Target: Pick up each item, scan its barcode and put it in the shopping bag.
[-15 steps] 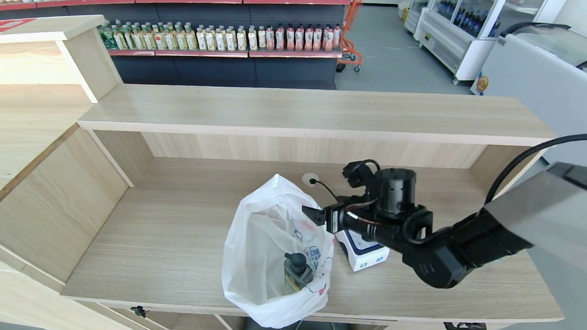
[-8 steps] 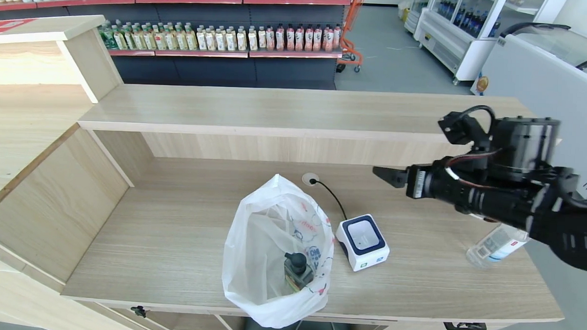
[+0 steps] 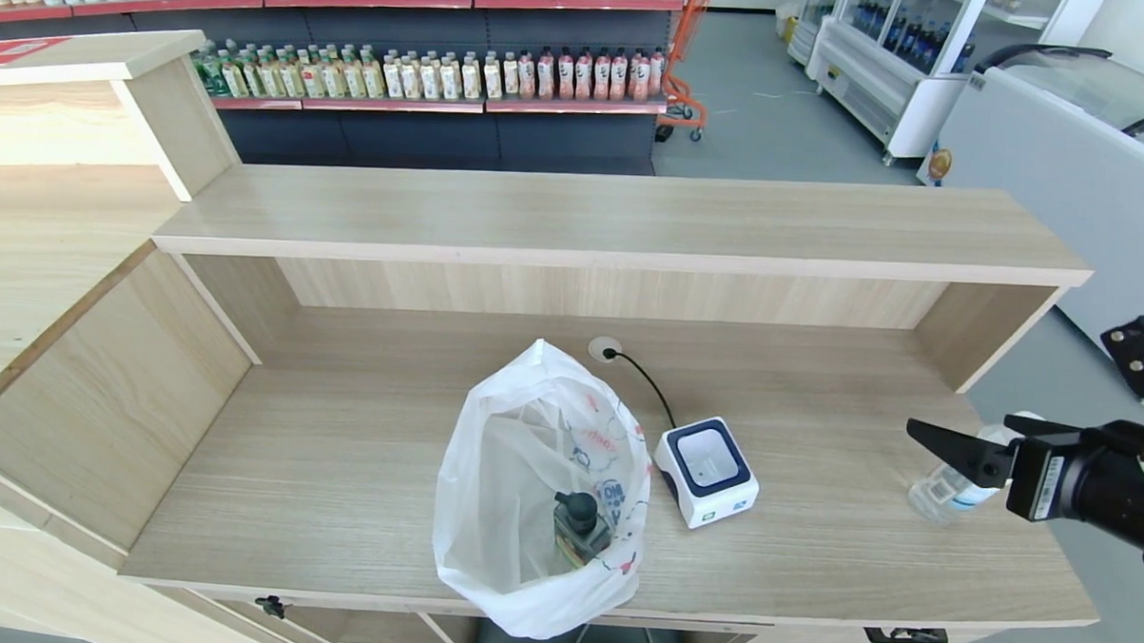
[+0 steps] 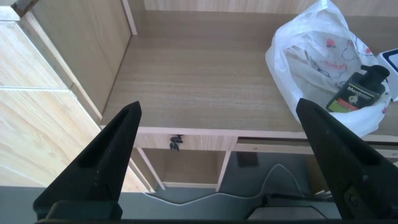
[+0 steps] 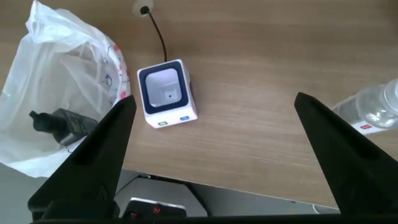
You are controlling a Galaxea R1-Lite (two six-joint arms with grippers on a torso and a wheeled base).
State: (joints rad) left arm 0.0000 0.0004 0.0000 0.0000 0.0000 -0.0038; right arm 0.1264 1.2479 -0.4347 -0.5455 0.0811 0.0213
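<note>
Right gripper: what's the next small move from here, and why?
Probably draw the right gripper further back, away from the counter, leaving the clear bottle standing near its right end. The gripper is open and empty, and it has been rising and drawing back from the shopping bag, which already holds a dark bottle.

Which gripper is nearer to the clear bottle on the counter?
Right. The right gripper hovers close over the bottle at the counter's right end; the left gripper hangs before the counter's front edge, beyond the shopping bag.
</note>
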